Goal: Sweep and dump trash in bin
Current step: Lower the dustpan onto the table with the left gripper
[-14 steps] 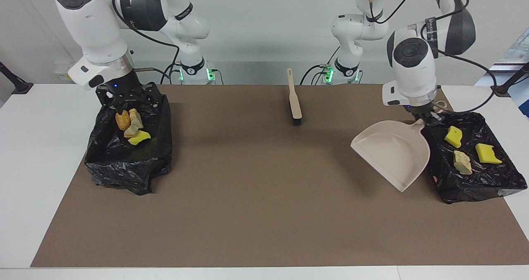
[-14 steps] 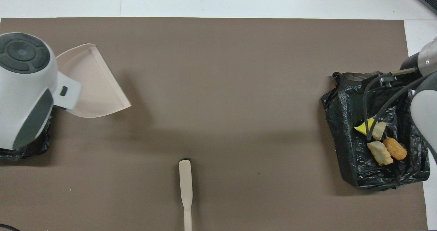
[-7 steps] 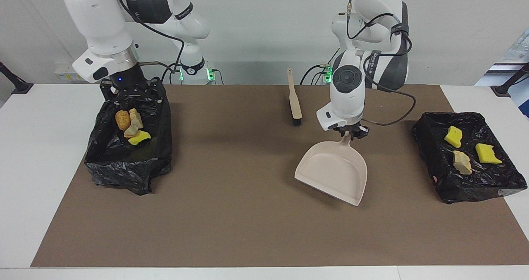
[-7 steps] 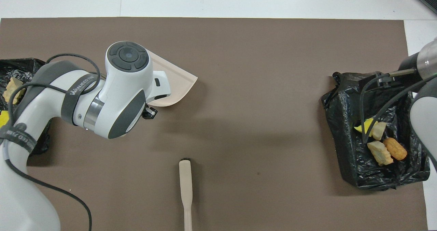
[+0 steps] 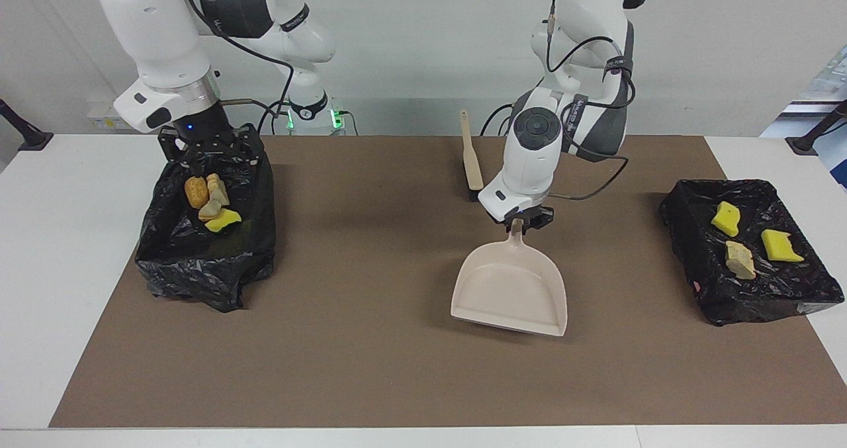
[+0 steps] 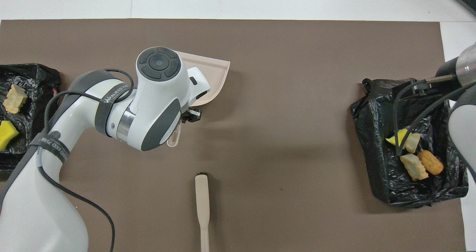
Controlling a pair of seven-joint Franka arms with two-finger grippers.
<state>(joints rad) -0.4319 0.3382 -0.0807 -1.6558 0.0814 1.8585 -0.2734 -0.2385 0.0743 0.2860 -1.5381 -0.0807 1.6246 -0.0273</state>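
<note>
Left gripper point(image 5: 517, 222), fingers clamped on dustpan point(image 5: 511, 290) handle; pan's long axis runs away from robots, mouth farthest. Right gripper point(image 5: 205, 153) over bin point(image 5: 205, 263), fingers spread; trash point(image 5: 210, 200) partly obscured

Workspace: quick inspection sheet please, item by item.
Surface: brown mat on white table; no scraps on it.
Job's things: trash in two black-lined bins, four pieces in one, three in the other; dustpan mid-mat; brush lying nearer the robots.
Clutter: nothing seen.
Grippers: left gripper shut on dustpan handle; right gripper open over its bin.
Cables: along both arms.
Surroundings: white wall.
</note>
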